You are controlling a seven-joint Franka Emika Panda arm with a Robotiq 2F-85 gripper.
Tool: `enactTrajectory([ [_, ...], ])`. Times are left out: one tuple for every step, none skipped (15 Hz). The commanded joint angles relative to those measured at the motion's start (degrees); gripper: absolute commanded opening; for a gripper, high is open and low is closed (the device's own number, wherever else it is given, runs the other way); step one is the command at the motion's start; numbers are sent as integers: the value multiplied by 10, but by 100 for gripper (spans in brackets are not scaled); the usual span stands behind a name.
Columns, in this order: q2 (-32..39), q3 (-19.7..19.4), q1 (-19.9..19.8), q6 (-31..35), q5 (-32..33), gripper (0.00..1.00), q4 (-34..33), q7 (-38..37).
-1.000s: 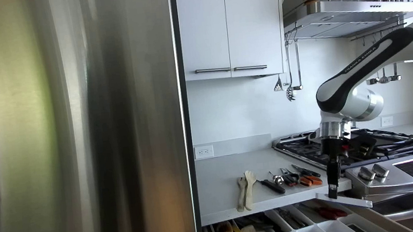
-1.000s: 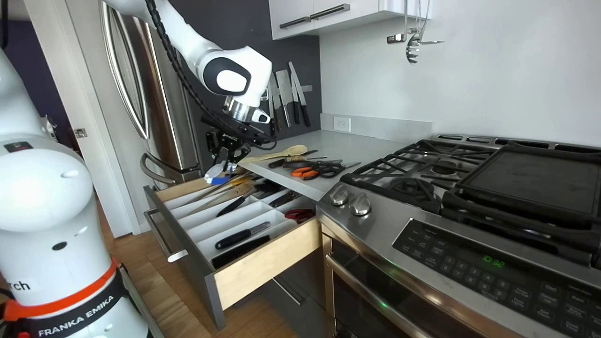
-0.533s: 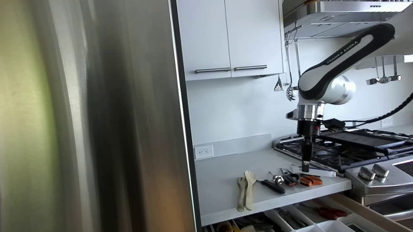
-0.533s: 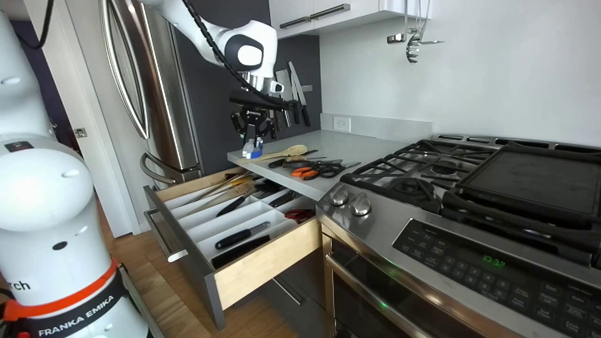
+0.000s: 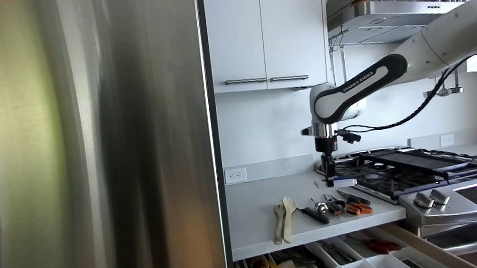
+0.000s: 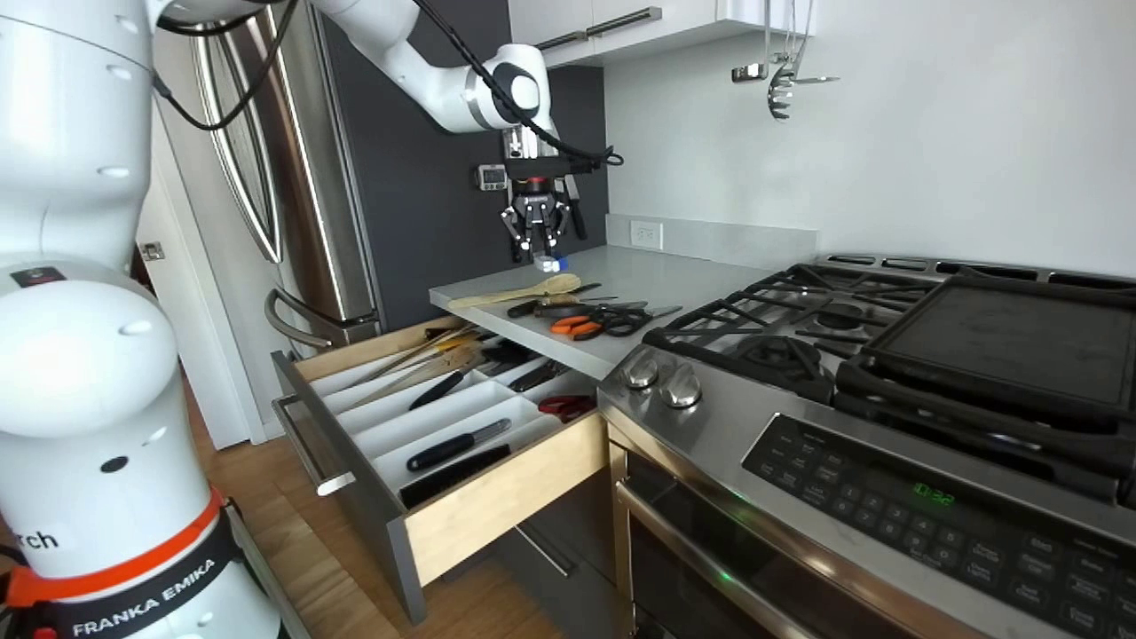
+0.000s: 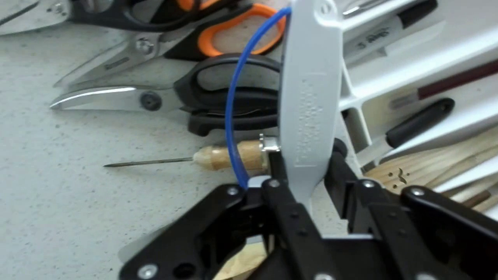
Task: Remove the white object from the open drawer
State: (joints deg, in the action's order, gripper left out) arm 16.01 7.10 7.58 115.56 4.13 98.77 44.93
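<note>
1. Lowering wants care: the long white plastic tool [image 7: 311, 89], clamped in the black jointed gripper [image 7: 305, 167], hangs above the pale speckled counter [image 7: 50, 214]
2. Aim for bare counter, wrist view's lower left

From here the fridge [image 5: 86, 152] looks like glossy brushed steel, the counter [image 7: 58, 217] speckled and matt. The white object [image 7: 309, 93] seems matt plastic; the open drawer [image 6: 515, 506] has a pale wooden side and white plastic dividers [image 7: 408, 72]; the pointed tool [image 7: 212, 157] has a smooth wooden handle.
</note>
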Motion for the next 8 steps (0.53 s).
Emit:
enactTrajectory([
  [24, 9, -6, -4, 29, 31, -32, 6],
  [46, 8, -5, -5, 46, 31, -60, 13],
  [62, 8, -5, -6, 54, 31, -80, 17],
  [72, 8, -5, -6, 58, 31, -91, 20],
  [78, 7, -4, -8, 60, 31, -98, 22],
  [79, 7, -4, -10, 60, 31, -101, 22],
  [79, 7, -4, -11, 61, 31, -103, 22],
  [79, 8, -3, -12, 61, 31, -104, 22],
])
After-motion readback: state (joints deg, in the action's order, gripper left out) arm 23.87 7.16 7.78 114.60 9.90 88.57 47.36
